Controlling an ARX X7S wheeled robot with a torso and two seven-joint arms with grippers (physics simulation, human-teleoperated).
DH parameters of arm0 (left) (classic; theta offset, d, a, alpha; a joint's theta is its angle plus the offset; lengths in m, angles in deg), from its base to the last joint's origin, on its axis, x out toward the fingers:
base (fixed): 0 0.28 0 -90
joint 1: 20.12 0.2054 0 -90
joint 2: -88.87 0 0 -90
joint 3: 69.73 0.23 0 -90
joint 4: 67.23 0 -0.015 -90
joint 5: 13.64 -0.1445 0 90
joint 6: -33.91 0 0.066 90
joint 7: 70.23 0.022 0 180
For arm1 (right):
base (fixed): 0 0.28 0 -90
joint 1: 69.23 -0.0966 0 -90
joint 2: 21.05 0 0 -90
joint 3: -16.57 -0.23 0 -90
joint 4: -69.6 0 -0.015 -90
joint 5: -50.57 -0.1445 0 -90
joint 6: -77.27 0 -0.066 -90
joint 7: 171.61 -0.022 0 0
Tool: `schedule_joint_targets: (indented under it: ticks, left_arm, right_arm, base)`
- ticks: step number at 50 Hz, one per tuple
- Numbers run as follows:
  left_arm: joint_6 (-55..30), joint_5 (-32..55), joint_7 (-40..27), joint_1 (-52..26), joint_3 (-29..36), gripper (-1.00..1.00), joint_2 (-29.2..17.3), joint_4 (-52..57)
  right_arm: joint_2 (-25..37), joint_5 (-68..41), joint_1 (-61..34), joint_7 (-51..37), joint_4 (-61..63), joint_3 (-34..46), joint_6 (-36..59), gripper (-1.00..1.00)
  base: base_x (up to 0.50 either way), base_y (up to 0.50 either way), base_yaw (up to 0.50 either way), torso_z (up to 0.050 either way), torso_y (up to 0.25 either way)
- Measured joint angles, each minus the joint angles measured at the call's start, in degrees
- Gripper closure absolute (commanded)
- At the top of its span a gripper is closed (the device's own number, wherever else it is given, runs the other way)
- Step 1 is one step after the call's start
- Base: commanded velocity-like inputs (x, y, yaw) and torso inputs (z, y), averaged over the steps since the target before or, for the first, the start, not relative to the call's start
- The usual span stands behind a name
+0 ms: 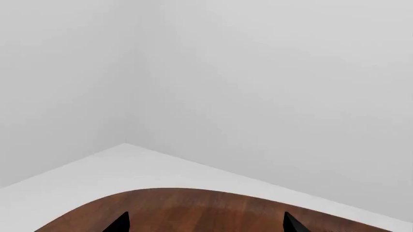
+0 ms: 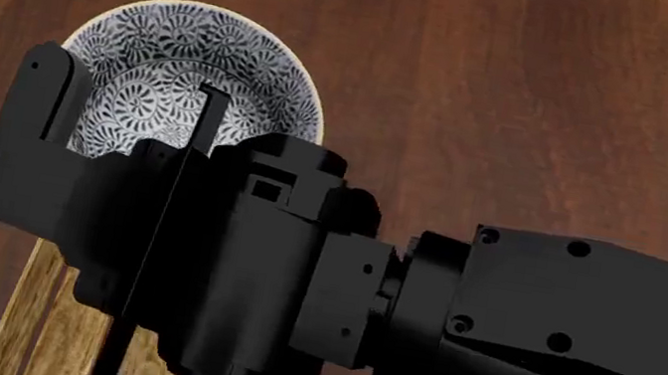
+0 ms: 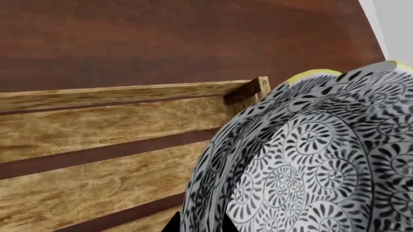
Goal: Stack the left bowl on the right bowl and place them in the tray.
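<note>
— Right gripper (image 2: 129,130): what do the fingers have?
— They clamp the rim of the patterned bowl (image 2: 178,72), held above the tray (image 3: 96,145), near its corner post (image 3: 248,91). No writing is legible anywhere.
— And the left gripper (image 1: 206,224)?
— Fingertips spread apart, empty, at the table's (image 1: 193,208) rounded edge, bare wall beyond.
</note>
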Motion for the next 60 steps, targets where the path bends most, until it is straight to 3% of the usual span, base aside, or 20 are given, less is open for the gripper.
schedule_joint_targets:
  ticks: [23, 60]
  left_arm:
    - [-0.1, 0.5, -0.1, 0.1, 0.2, -1.00, -0.2, 0.7]
    - [-0.2, 1.6, -0.7, 0.3, -0.3, -1.00, -0.8, 1.3]
  right_arm:
    - [-6.2, 6.8, 3.7, 11.6, -12.3, 4.0, -7.0, 1.00]
    - [-7.8, 27.7, 13.6, 26.9, -18.9, -2.4, -9.3, 1.00]
  base:
    - [0.00, 0.00, 0.00, 0.000, 0.001]
    - [0.00, 0.00, 0.00, 0.000, 0.001]
